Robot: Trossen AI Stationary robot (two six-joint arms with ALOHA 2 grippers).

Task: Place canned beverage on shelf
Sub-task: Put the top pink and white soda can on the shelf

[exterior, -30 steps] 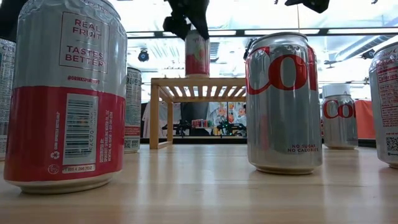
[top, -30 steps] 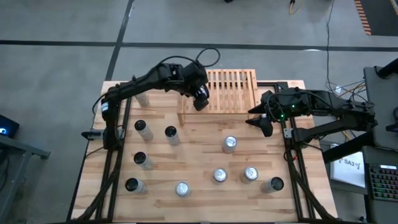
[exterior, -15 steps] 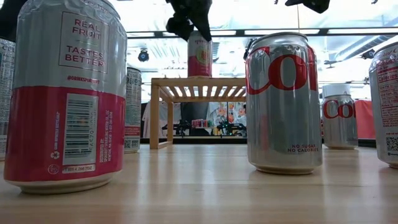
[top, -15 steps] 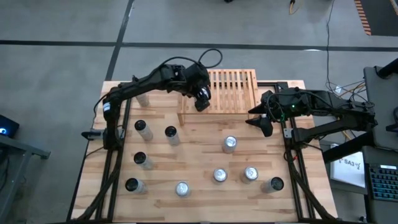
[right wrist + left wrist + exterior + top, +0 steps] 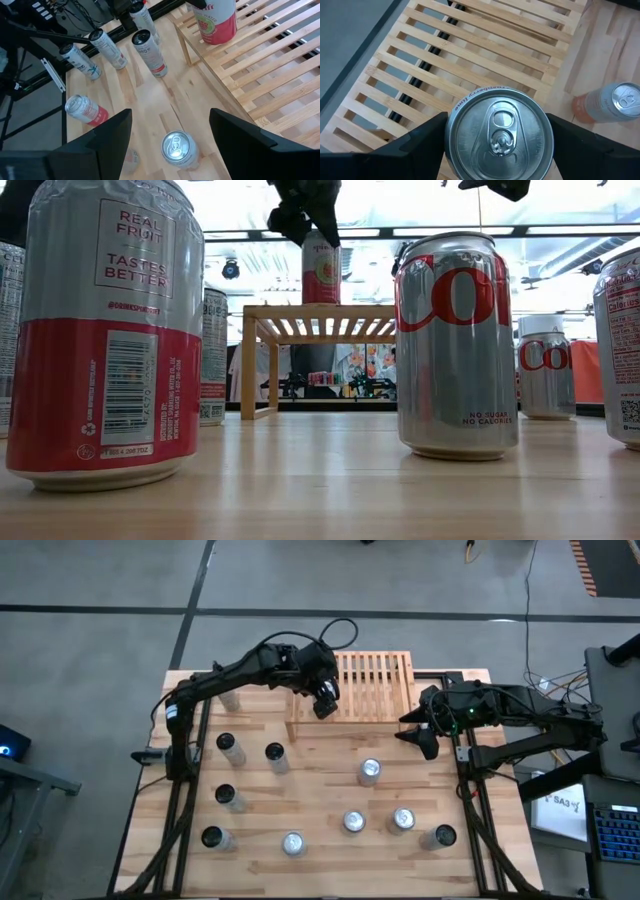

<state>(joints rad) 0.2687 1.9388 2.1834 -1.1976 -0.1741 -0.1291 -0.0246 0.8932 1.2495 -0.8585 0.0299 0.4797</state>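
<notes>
Over the near left corner of the shelf, we are holding our left end effector around a pink-and-white can. From the left wrist camera we are looking straight down on the can's silver lid, with one dark finger on each side of it and the wooden slats beneath. Across the counter at table height, the can is standing upright with its base resting on the shelf's slatted top, and our end effector is hanging around its upper part; whether the fingers are pressing on it or have let go, we cannot tell.

Our right end effector is waiting at the shelf's front right corner, well in from the counter's right edge, with its fingers spread apart and nothing between them.

Around the counter, other cans are standing upright: a silver Coke can and a red-and-silver fruit-drink can close to the low camera, and several more scattered in front of the shelf, among them one with a silver top near the middle.
</notes>
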